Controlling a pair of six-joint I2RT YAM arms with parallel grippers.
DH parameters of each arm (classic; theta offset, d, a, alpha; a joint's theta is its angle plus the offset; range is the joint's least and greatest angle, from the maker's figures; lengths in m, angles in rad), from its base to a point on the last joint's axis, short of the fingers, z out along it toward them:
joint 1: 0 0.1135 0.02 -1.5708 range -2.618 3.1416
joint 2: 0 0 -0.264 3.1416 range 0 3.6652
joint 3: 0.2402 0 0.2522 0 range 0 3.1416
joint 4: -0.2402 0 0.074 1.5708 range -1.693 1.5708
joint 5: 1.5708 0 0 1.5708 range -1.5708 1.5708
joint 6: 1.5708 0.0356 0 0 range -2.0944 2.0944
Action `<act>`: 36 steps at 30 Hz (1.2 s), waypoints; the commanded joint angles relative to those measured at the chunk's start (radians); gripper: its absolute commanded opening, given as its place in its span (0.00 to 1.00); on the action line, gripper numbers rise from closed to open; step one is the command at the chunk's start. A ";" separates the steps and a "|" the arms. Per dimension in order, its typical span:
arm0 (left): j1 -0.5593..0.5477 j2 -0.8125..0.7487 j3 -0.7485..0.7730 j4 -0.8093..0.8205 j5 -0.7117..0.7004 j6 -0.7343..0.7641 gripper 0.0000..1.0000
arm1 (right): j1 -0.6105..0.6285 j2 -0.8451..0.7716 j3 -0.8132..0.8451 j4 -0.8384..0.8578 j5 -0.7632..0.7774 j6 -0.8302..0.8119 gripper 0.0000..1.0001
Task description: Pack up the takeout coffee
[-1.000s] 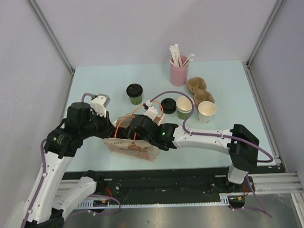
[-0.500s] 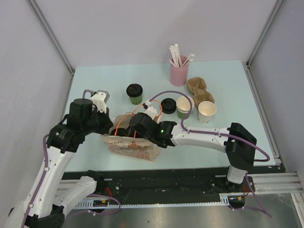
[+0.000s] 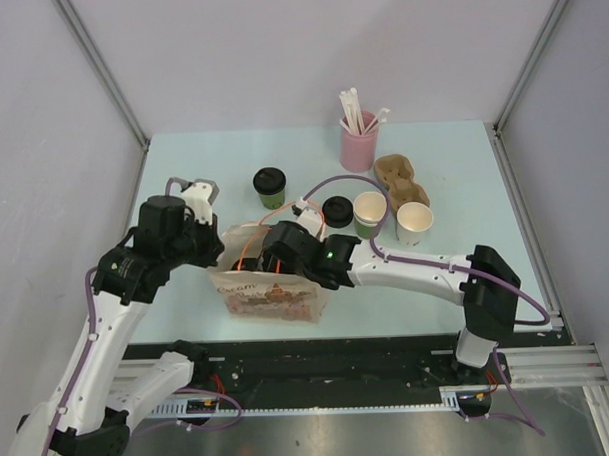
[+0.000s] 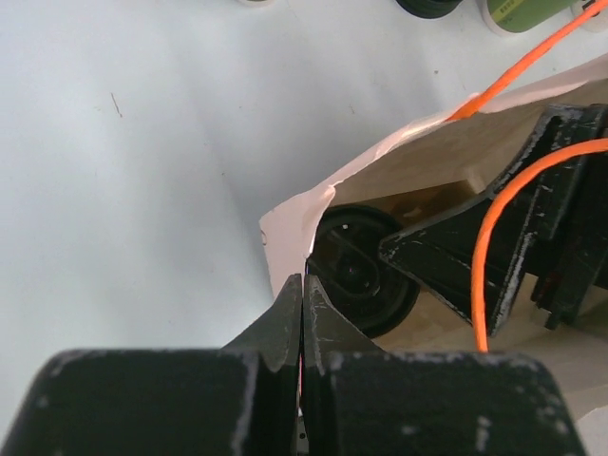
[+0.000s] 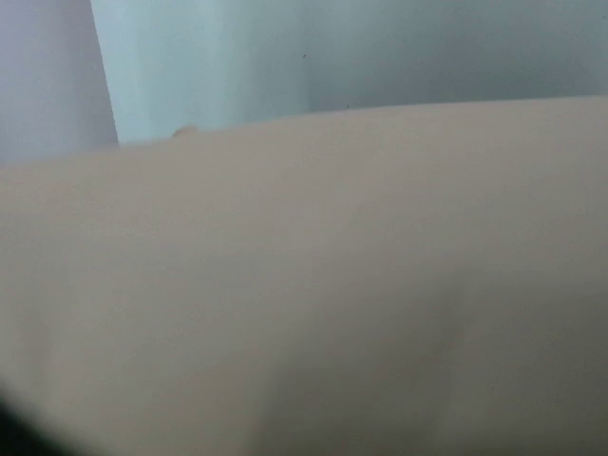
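Observation:
A printed paper bag stands at the table's front, mouth up. My left gripper is shut on the bag's left rim, holding the mouth apart. My right gripper reaches down into the bag; its black fingers show in the left wrist view beside a black-lidded cup inside the bag, whose body is hidden. Whether they touch it is unclear. The right wrist view shows mostly the bag's wall. A green lidded cup stands on the table behind the bag.
Behind the bag lie a loose black lid, an open green cup and an open white cup. A brown cup carrier and a pink cup of straws stand farther back. The bag's orange cord handles arch over its mouth.
The bag has turned and shifted slightly, still standing upright with its print facing front. My left gripper has moved slightly, and the right gripper has shifted slightly back inside.

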 commanded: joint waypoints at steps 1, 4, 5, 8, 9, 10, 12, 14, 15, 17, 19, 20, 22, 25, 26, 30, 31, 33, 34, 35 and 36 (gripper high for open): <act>0.004 0.009 0.050 0.012 -0.021 0.038 0.00 | 0.008 -0.029 0.095 -0.096 0.031 -0.066 0.67; 0.004 0.017 0.055 0.012 -0.027 0.046 0.00 | 0.025 -0.021 0.153 -0.123 0.045 -0.109 0.73; 0.004 0.018 0.057 0.012 -0.027 0.050 0.00 | 0.028 -0.018 0.175 -0.129 0.047 -0.117 0.75; 0.004 0.021 0.066 0.015 -0.036 0.056 0.01 | 0.036 -0.026 0.187 -0.143 0.044 -0.132 0.85; 0.004 0.023 0.070 0.013 -0.036 0.059 0.01 | 0.039 -0.031 0.187 -0.140 0.044 -0.137 0.86; 0.004 0.021 0.072 0.013 -0.041 0.059 0.00 | 0.040 -0.035 0.187 -0.133 0.054 -0.143 0.89; 0.004 0.021 0.075 0.013 -0.045 0.069 0.01 | 0.051 -0.055 0.187 -0.116 0.067 -0.183 0.99; 0.004 0.023 0.075 0.015 -0.053 0.078 0.00 | 0.065 -0.064 0.187 -0.090 0.083 -0.221 1.00; 0.004 0.021 0.074 0.016 -0.055 0.081 0.01 | 0.070 -0.073 0.189 -0.085 0.091 -0.250 1.00; 0.004 0.023 0.080 0.016 -0.053 0.085 0.01 | 0.082 -0.084 0.189 -0.077 0.106 -0.275 1.00; 0.004 0.024 0.083 0.015 -0.053 0.087 0.00 | 0.091 -0.103 0.190 -0.080 0.126 -0.298 1.00; 0.004 0.023 0.081 0.015 -0.052 0.090 0.00 | 0.097 -0.109 0.193 -0.079 0.133 -0.304 1.00; 0.004 0.023 0.080 0.016 -0.055 0.090 0.00 | 0.116 -0.126 0.207 -0.090 0.163 -0.330 1.00; 0.004 0.021 0.080 0.016 -0.052 0.092 0.00 | 0.139 -0.129 0.248 -0.134 0.209 -0.373 1.00; 0.004 0.021 0.080 0.016 -0.055 0.092 0.01 | 0.148 -0.130 0.258 -0.143 0.218 -0.385 1.00; 0.004 0.020 0.084 0.015 -0.056 0.095 0.00 | 0.168 -0.149 0.267 -0.151 0.251 -0.435 1.00; 0.004 0.018 0.087 0.016 -0.055 0.093 0.01 | 0.175 -0.155 0.267 -0.146 0.255 -0.448 1.00; 0.004 0.017 0.089 0.016 -0.053 0.093 0.01 | 0.180 -0.172 0.267 -0.139 0.268 -0.464 1.00; 0.004 0.017 0.089 0.015 -0.052 0.093 0.00 | 0.180 -0.176 0.268 -0.142 0.269 -0.470 1.00; 0.004 0.015 0.089 0.015 -0.052 0.093 0.00 | 0.182 -0.184 0.268 -0.145 0.272 -0.471 1.00; 0.004 0.015 0.089 0.016 -0.050 0.093 0.00 | 0.182 -0.189 0.271 -0.148 0.274 -0.471 1.00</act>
